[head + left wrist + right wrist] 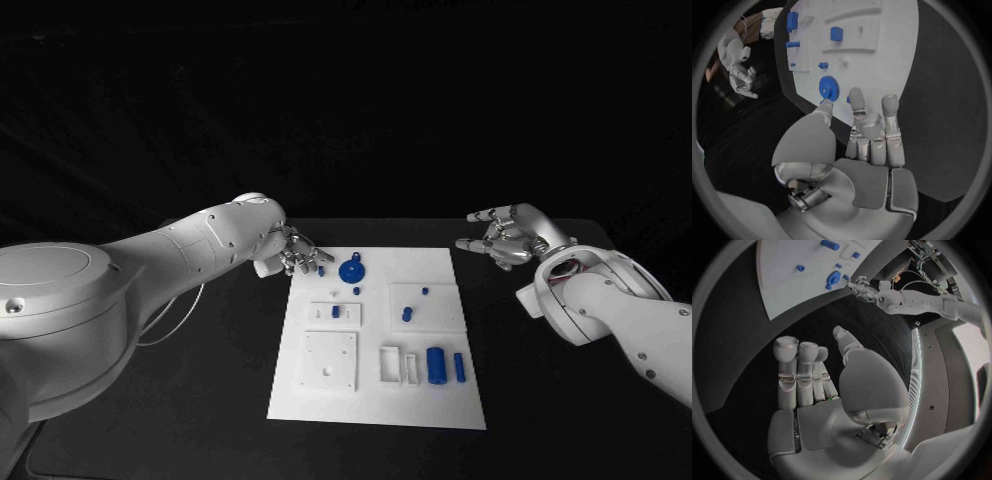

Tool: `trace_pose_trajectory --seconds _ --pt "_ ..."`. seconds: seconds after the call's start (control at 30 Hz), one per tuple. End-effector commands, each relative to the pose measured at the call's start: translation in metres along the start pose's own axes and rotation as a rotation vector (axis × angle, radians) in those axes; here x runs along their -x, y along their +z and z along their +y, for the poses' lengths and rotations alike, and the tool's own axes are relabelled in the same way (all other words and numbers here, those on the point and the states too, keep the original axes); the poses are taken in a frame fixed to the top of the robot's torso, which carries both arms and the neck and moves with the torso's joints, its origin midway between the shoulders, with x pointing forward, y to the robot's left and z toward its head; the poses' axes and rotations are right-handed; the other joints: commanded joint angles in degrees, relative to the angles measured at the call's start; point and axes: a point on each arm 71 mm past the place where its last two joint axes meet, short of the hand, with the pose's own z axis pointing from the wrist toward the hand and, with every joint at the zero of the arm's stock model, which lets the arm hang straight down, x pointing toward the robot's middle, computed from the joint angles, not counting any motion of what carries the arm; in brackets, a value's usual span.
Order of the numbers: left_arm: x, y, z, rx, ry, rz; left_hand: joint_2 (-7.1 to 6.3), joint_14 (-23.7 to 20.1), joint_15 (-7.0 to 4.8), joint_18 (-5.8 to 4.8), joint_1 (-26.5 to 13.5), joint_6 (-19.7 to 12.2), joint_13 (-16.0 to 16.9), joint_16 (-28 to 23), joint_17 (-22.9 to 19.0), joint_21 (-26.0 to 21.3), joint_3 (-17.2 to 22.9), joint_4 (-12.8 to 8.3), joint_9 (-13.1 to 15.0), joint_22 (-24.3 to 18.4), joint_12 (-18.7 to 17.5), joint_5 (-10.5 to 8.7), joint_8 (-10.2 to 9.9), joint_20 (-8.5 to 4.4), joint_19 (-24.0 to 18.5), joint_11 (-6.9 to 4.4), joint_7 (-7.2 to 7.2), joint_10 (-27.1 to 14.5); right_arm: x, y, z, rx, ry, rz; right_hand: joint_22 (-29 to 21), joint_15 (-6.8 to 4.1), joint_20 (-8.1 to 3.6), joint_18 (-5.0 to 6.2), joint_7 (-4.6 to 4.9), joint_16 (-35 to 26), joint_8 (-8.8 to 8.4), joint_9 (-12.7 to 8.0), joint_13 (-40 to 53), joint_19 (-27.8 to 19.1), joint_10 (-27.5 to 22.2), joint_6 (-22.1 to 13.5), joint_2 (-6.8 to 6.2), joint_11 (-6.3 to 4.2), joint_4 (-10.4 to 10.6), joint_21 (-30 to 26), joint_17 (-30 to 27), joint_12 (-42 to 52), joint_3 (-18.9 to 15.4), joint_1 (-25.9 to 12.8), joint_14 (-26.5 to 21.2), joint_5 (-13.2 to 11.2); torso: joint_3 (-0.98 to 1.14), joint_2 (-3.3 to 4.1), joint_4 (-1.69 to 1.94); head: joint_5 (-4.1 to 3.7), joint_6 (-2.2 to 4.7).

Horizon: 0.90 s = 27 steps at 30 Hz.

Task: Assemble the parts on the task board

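meanwhile the white task board [378,400] lay in the middle of the black desk [188,420], its long axis running away from the robot, with small blue parts on it: a round gear [352,270] near the far left corner, and two cylinders [436,364] lying side by side near the right edge, lengthwise along the board. the left robot hand [296,254] hovered at the far left corner just beside the gear, fingers apart and gripping nothing. the right robot hand [503,238] hung off the board's far right corner over the desk, fingers loosely spread and empty.
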Motion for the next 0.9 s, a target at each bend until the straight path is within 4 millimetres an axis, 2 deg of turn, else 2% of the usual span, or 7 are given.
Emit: trace_pose_trajectory --seconds 0.03,0.13,0.33,0.5,0.63,0.87,0.9 --pt "0.0 0.0 0.0 -0.005 0.009 0.007 0.03 -0.4 0.03 -0.71 0.3 -0.1 0.1 0.3 0.0 -0.2 0.2 -0.2 0.2 0.1 -0.3 -0.3 0.2 0.09 0.2 0.43 -0.19 1.9 -0.001 0.0 0.001 0.011 -0.001 0.007 4.6 -0.07 0.23 0.97 0.33 -0.2 -0.15 0.0 -0.1 0.2 -0.4 -0.1 0.26 0.13 0.0 -0.3 0.0 -0.2 0.2 0.3 -0.3 -0.2 -0.04 -0.01 0.06 0.02 -0.06" --pt "0.0 0.001 0.001 -0.003 0.01 0.007 0.15 -0.4 0.03 -0.7 0.2 0.1 0.1 0.3 0.0 -0.3 0.2 -0.5 0.4 0.2 -0.3 -0.3 0.2 0.1 0.2 0.42 -0.23 1.9 -0.001 0.0 0.001 0.011 0.0 0.007 4.6 -0.07 0.23 0.98 0.32 -0.2 -0.15 0.0 -0.1 0.2 -0.4 -0.2 0.28 0.13 0.1 -0.3 0.0 -0.2 0.1 0.2 -0.3 -0.1 -0.01 0.01 -0.02 0.06 -0.14" --pt "-0.004 0.002 0.0 -0.002 0.016 0.022 1.54 -0.3 0.04 -0.7 0.2 0.6 0.1 0.5 0.1 -0.7 0.0 -2.5 1.3 0.7 -0.2 -0.2 0.3 0.15 0.4 0.36 -0.36 1.9 -0.002 0.001 0.002 0.011 0.001 0.007 4.6 -0.07 0.23 0.98 0.32 -0.2 -0.15 0.0 -0.1 0.2 -0.4 -0.2 0.28 0.13 0.1 -0.3 0.0 -0.2 0.1 0.2 -0.3 -0.1 -0.02 0.04 -0.18 0.12 -0.18" --pt "-0.008 0.005 0.001 0.004 0.019 0.032 2.13 -0.5 0.03 -0.73 -0.2 0.7 0.1 0.4 -0.1 -1.1 -0.2 -3.3 2.4 1.1 -0.3 -0.19 0.3 0.14 0.4 0.34 -0.46 1.9 -0.003 0.001 0.002 0.012 0.002 0.008 4.6 -0.07 0.23 0.98 0.32 -0.2 -0.15 0.0 -0.1 0.2 -0.4 -0.2 0.28 0.13 0.1 -0.3 0.0 -0.2 0.1 0.2 -0.3 -0.1 -0.04 0.08 -0.25 0.03 -0.25" --pt "-0.01 0.007 0.003 0.011 0.019 0.039 2.61 -0.5 0.02 -0.78 -0.2 0.1 0.1 0.5 -0.1 -1.3 -0.3 -4.0 1.8 1.5 -0.3 -0.18 2.4 0.12 0.5 0.31 -0.52 1.8 -0.003 0.001 0.003 0.013 0.002 0.009 4.6 -0.07 0.23 0.98 0.32 -0.2 -0.15 0.0 -0.1 0.2 -0.4 -0.2 0.28 0.13 0.1 -0.3 0.0 -0.2 0.1 0.2 -0.3 -0.1 0.0 0.02 -0.15 -0.06 -0.32" --pt "-0.011 0.008 0.005 0.016 0.017 0.039 3.23 -0.6 0.05 -0.78 -0.1 -0.6 0.2 0.5 -0.1 -1.8 -0.6 -4.9 1.0 2.0 -0.3 -0.13 3.8 0.16 0.6 0.32 -0.53 1.8 -0.003 0.001 0.003 0.013 0.003 0.01 4.6 -0.07 0.23 0.98 0.32 -0.2 -0.15 0.0 -0.1 0.2 -0.4 -0.2 0.29 0.13 0.1 -0.2 -0.1 -0.2 0.1 0.1 -0.3 0.0 -0.03 0.02 -0.01 -0.17 -0.36" --pt "-0.011 0.009 0.005 0.015 0.017 0.039 3.68 -0.6 0.06 -0.77 -0.2 -0.8 0.2 0.6 -0.1 -2.0 -1.0 -5.5 0.5 2.3 -0.3 -0.12 4.3 0.17 0.7 0.33 -0.5 1.8 -0.003 0.001 0.003 0.013 0.003 0.01 4.6 -0.07 0.23 0.98 0.32 -0.2 -0.15 0.0 -0.1 0.2 -0.4 -0.2 0.29 0.13 0.1 -0.2 -0.1 -0.2 0.1 0.1 -0.3 0.0 -0.03 0.01 -0.01 -0.17 -0.37"
